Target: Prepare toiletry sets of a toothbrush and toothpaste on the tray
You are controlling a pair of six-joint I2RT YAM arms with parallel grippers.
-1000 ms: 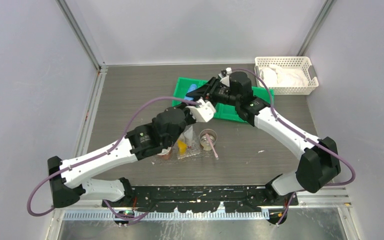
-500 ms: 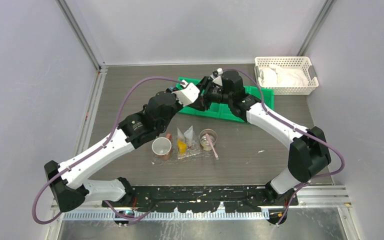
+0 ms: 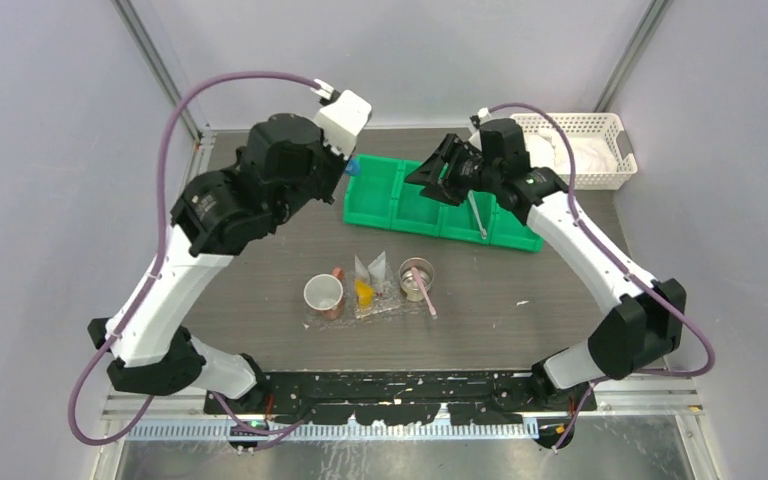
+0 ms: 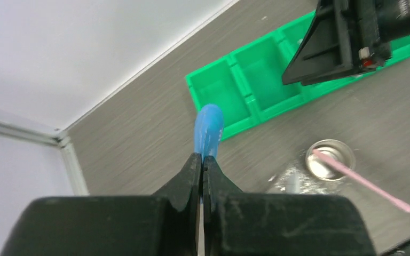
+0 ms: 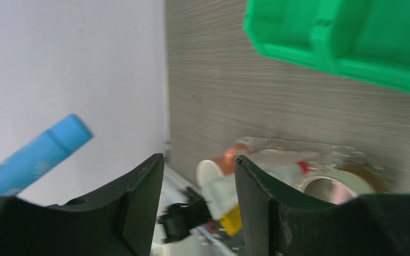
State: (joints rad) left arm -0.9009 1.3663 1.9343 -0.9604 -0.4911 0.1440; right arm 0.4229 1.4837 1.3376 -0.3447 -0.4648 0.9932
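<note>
My left gripper (image 4: 203,159) is raised over the back left of the table, shut on the flat end of a blue toothpaste tube (image 4: 208,129), whose tip shows beside the wrist (image 3: 354,167). My right gripper (image 3: 424,180) hangs open and empty over the green bin (image 3: 400,205). A grey toothbrush (image 3: 476,215) lies in that bin. The clear tray (image 3: 400,305) holds a yellow toothpaste tube (image 3: 363,292), a white toothpaste tube (image 3: 378,265), a white cup (image 3: 323,293) and a metal cup (image 3: 417,277) with a pink toothbrush (image 3: 426,298) leaning in it.
A white lattice basket (image 3: 570,125) with white cloth stands at the back right. The green four-compartment bin runs across the back centre. Both arms reach over the table's back half, their wrists well apart.
The right gripper opened and drew back to the right. The left arm rose and moved slightly back-left with the blue tube in it.
</note>
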